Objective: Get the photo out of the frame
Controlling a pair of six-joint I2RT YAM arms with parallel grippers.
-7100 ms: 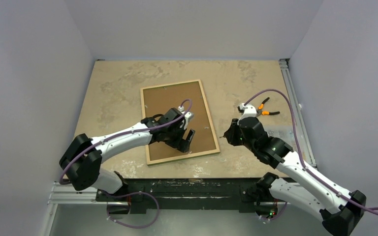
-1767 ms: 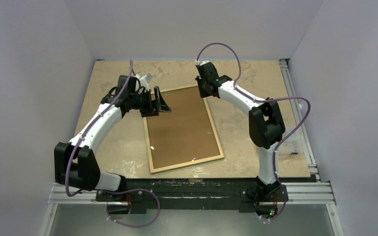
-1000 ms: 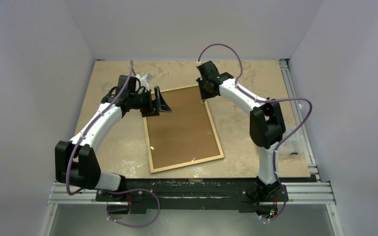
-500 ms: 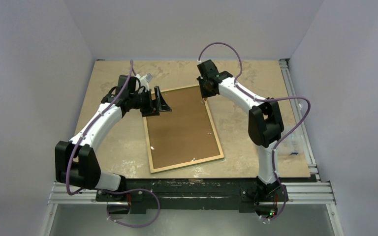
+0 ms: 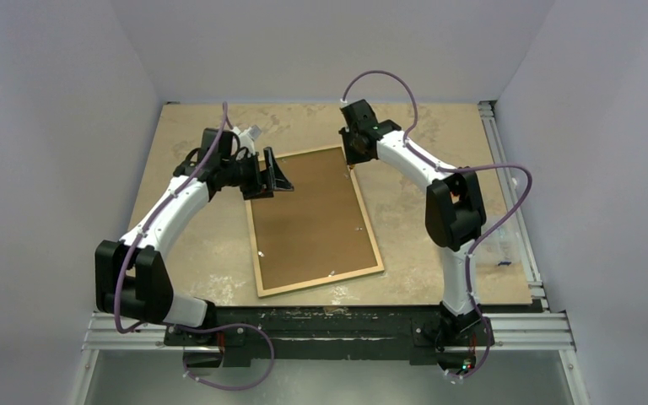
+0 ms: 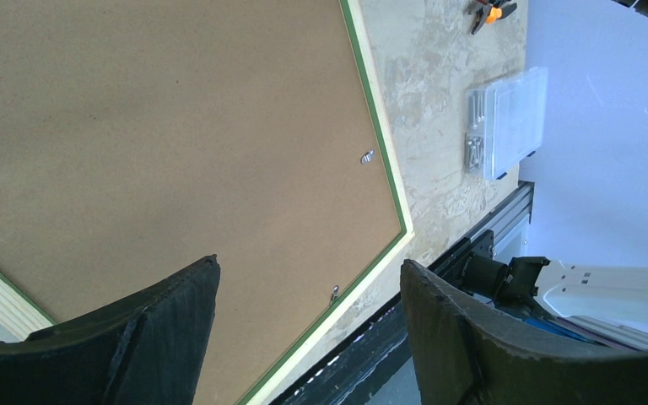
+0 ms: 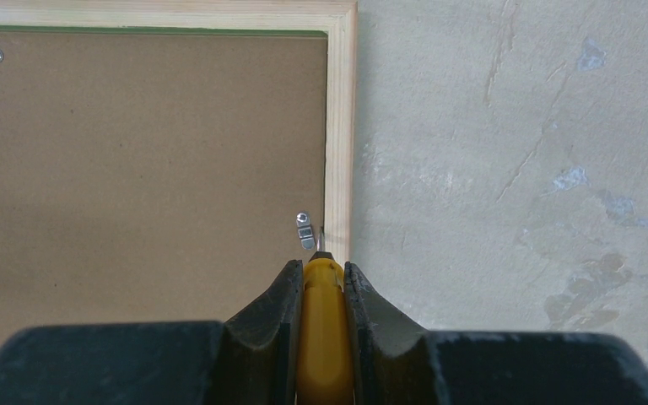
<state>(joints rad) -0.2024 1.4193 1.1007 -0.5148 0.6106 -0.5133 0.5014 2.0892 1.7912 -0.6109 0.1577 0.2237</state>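
Observation:
The frame [image 5: 316, 282] lies face down on the table, its light wood back edge up. The brown fibreboard back of the photo [image 5: 312, 219] fills it, held by small metal clips [image 6: 367, 157]. My right gripper [image 5: 350, 160] is at the frame's far right corner, shut on a yellow-handled screwdriver [image 7: 324, 329]. The screwdriver's tip sits beside a clip [image 7: 304, 229], at the inner side of the wood edge [image 7: 338, 126]. My left gripper [image 5: 277, 180] hovers open over the far left corner. Nothing is between its fingers [image 6: 177, 337], which stand above the fibreboard [image 6: 177, 126].
A small clear plastic box [image 6: 506, 122] lies near the table's right edge, with orange-handled pliers [image 6: 489, 10] beyond it. A black rail [image 5: 321, 325] runs along the near edge, and grey walls close in on three sides.
In the last second the right arm has shifted only slightly at the far right corner; the left arm and frame are still. Seven seconds ago both grippers were nearer the front.

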